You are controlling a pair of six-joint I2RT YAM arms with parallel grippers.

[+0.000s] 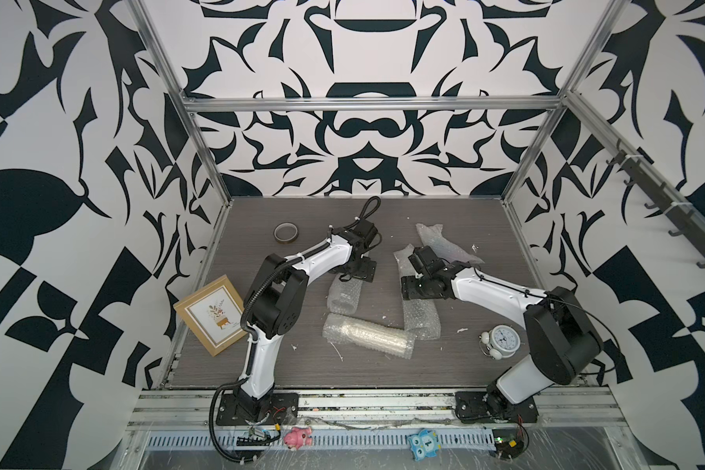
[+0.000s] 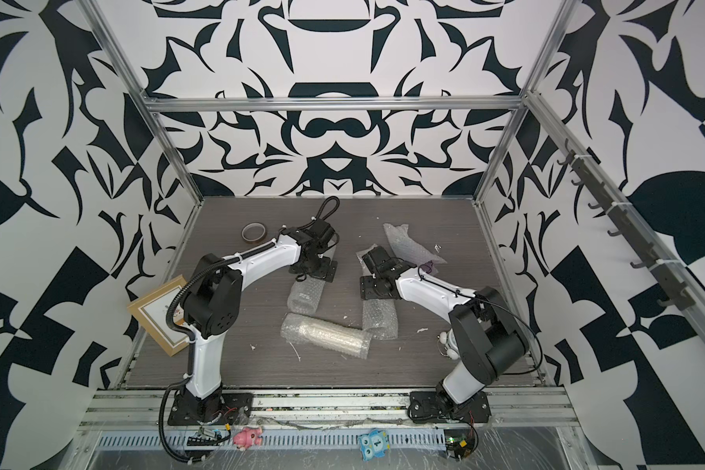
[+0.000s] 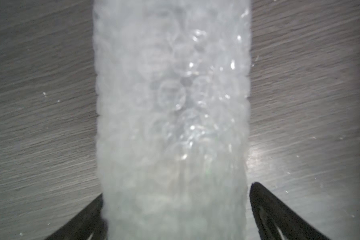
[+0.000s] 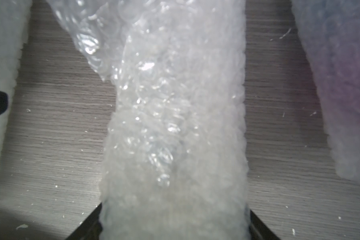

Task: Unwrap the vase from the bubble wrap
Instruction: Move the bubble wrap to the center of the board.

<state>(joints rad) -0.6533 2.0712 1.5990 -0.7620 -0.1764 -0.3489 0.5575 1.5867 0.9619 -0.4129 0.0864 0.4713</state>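
The bubble wrap point(image 1: 369, 335) is spread over the middle of the desk point(image 1: 261, 366) in four whitish pieces. A long tube point(image 2: 326, 333) is laid crosswise nearest the front, its right end against the near end of the right tube point(image 1: 420, 321). The left tube point(image 1: 340, 297) is set just beyond the long tube's left end. A crumpled far bundle point(image 1: 444, 244) is seen at the far right, and a purplish tint shows through it in the right wrist view point(image 4: 345, 93). What lies inside cannot be made out.

The left gripper point(image 3: 177, 190) is lowered over the left tube. Its fingers point(image 3: 266, 203) are spread wide astride the tube, with one touching the wrap and the other just clear of it. The right gripper point(image 4: 175, 207) is set over the right tube, with its fingers point(image 4: 87, 224) pressed against both sides of the wrap.

A picture frame point(image 1: 210, 313) is propped at the left edge. A tape roll point(image 1: 284, 233) lies far left, and an alarm clock point(image 1: 501, 339) stands near right.
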